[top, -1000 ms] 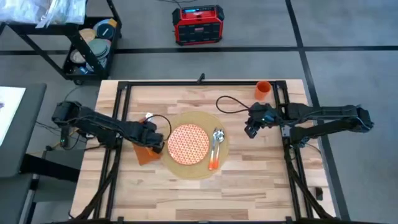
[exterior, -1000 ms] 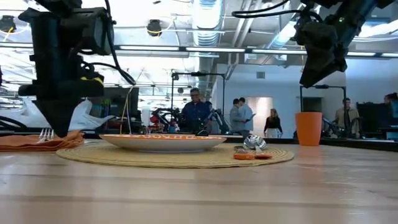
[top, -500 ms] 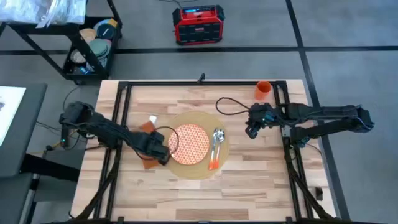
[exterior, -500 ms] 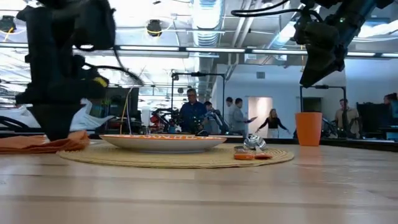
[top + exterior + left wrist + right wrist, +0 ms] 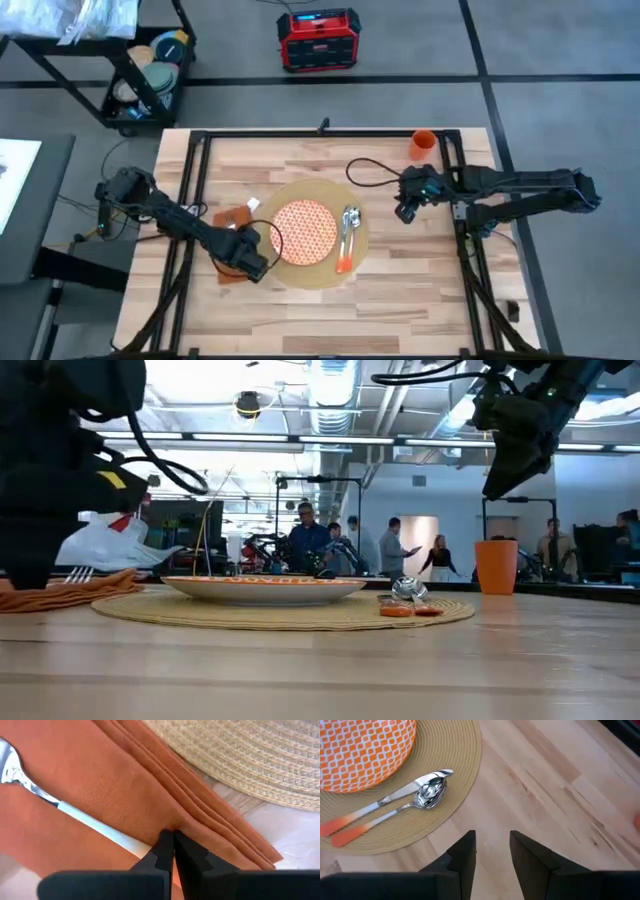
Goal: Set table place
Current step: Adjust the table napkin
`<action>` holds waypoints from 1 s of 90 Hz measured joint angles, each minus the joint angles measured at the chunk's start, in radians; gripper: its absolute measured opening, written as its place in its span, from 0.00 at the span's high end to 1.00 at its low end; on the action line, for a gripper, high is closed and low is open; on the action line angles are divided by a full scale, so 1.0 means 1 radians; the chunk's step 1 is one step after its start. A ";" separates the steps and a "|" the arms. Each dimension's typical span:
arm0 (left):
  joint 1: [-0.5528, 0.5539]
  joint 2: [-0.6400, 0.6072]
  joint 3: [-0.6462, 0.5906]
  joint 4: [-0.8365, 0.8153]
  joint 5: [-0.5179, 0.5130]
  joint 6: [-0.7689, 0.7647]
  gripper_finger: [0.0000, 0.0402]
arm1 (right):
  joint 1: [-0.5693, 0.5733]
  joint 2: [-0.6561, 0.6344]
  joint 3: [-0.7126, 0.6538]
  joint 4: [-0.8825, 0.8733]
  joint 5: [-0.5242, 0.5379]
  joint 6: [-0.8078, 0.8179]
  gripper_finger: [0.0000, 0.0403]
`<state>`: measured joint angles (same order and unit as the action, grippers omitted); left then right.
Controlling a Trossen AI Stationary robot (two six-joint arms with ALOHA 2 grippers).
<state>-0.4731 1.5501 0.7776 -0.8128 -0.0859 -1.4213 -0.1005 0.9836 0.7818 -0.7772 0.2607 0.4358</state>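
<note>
- The left claw [image 5: 243, 262] is low over the near-left part of the light-wood surface [image 5: 400, 290], just off the left edge of the woven placemat [image 5: 352, 255]; its fingers [image 5: 165, 851] are pinched together on a fold of the rust-orange napkin [image 5: 115, 790].
- The napkin [image 5: 232, 222] lies flat on the surface to the left of the placemat, one edge running close beside the woven rim — in the left wrist view a strip of bare wood shows between them.
- A fork [image 5: 15, 767] rests on the napkin, its steel head toward one corner of the cloth.
- The orange-patterned plate [image 5: 303, 231] sits at the middle of the placemat.
- To the right of the plate, still on the placemat, a knife [image 5: 387, 800] and a spoon [image 5: 412, 805] lie side by side, orange handles toward the near edge of the surface.
- The small orange cup [image 5: 423, 145] stands upright near the far-right corner of the surface, well apart from the placemat.
- The right claw [image 5: 405, 208] hangs in the air to the right of the placemat — fingers [image 5: 462, 857] parted, nothing between them.
- In the low view, people [image 5: 310, 540] stand in the room beyond the surface.
</note>
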 joint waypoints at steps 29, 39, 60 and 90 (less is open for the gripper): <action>0.000 0.002 0.012 -0.064 0.010 0.090 1.00 | 0.000 0.000 0.000 0.004 0.000 -0.003 0.73; 0.007 0.003 0.012 -0.084 0.010 0.148 1.00 | 0.000 0.000 0.000 0.004 0.000 -0.003 0.73; 0.033 0.004 0.011 -0.072 0.009 0.207 1.00 | 0.000 0.000 0.000 0.004 0.001 -0.003 0.73; 0.047 0.004 0.011 -0.063 0.000 0.281 1.00 | 0.000 0.000 0.000 0.005 0.002 -0.026 0.73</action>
<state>-0.4259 1.5543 0.7891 -0.8753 -0.0860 -1.1405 -0.1005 0.9836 0.7818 -0.7719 0.2627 0.4103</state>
